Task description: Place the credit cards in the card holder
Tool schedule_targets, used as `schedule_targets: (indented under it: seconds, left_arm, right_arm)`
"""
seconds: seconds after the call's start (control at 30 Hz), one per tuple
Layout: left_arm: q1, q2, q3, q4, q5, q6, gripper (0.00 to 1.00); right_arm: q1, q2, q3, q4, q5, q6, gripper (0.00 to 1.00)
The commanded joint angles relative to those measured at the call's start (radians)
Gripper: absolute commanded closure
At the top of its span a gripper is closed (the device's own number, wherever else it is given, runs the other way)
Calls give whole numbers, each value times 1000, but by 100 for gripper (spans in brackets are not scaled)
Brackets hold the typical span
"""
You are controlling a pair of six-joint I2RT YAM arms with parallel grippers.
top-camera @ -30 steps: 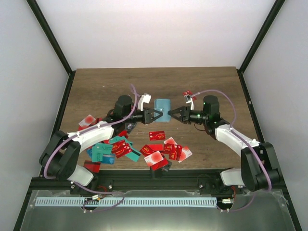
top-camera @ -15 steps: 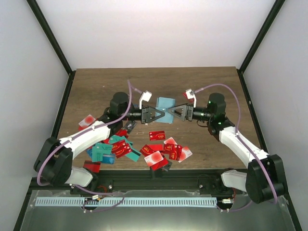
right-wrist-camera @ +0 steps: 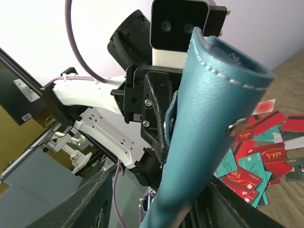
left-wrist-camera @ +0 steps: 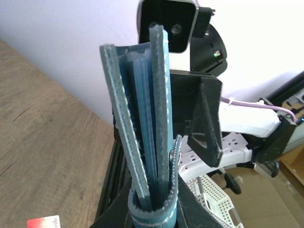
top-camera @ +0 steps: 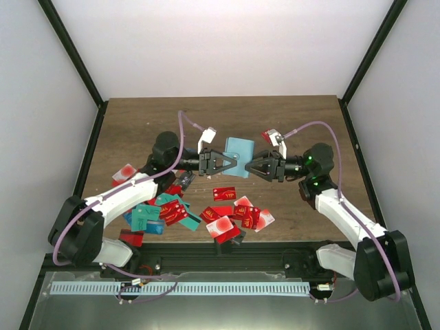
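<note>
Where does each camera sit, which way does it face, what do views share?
Top external: above, behind the bases, looking down at the wooden table; left gripper and right gripper flank the soft teal-blue folding card holder.
Left wrist: on the left arm, facing the holder's open edge; own fingers below, right arm's camera behind.
Right wrist: on the right arm, facing the holder's outer face, left arm's camera, red and teal cards; own fingers below.
Shared: holder in all; wrists face each other.

card holder (left-wrist-camera: 147, 133) upright and edge-on, leaves splayed at top, base apparently pinched in left claw (left-wrist-camera: 153, 216) (fingers mostly cropped), right arm (left-wrist-camera: 244, 121) close behind, one red card (left-wrist-camera: 43, 222) on bench (left-wrist-camera: 42, 128) lower left
</note>
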Motion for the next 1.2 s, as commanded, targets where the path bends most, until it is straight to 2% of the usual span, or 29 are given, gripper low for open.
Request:
schedule_targets:
  seconds: [0.0, 0.17, 0.37, 0.43, 0.47, 0.5, 0.57, 0.63, 0.7, 0.83, 0.9, 1.0, 1.03, 1.17]
  left_arm:
    - [-7, 4, -20, 134, 45, -62, 96]
    - [-20, 16, -32, 231, 96, -120, 96]
    - [-39, 21, -30, 250, 116, -124, 96]
    - [-41, 20, -31, 248, 118, -120, 93]
    - [-41, 18, -31, 234, 116, -114, 89]
    - [-38, 13, -25, 197, 109, -86, 79]
    - [-38, -11, 0, 18, 65, 33, 62]
    - [-38, -53, 28, -177, -41, 184, 45]
    - [-38, -99, 40, -313, -132, 282, 34]
    - [-38, -188, 56, -518, -389, 419, 21]
    - [-38, -226, 54, -593, -557, 457, 18]
    - [-37, -279, 37, -655, -766, 476, 5]
    - [-36, -293, 27, -653, -802, 485, 1]
    - [-37, -327, -40, -584, -864, 466, 0]
  right_arm:
    - [5, -19, -4, 137, -52, 81, 52]
    - [6, -8, -9, 201, -59, 125, 61]
    - [5, 12, -12, 237, -59, 152, 85]
    - [6, 14, -9, 214, -57, 143, 96]
    - [5, 12, -3, 176, -54, 126, 99]
    - [5, 5, 7, 113, -44, 97, 99]
    - [6, -19, 40, -87, -4, -22, 99]
    - [6, -52, 78, -301, 71, -170, 99]
    - [5, -79, 110, -447, 135, -250, 99]
    - [5, -114, 146, -645, 290, -336, 99]
    - [5, -124, 146, -702, 360, -352, 99]
    - [5, -124, 139, -744, 425, -349, 99]
    - [5, -118, 139, -750, 437, -347, 99]
    - [6, -80, 149, -790, 477, -348, 99]
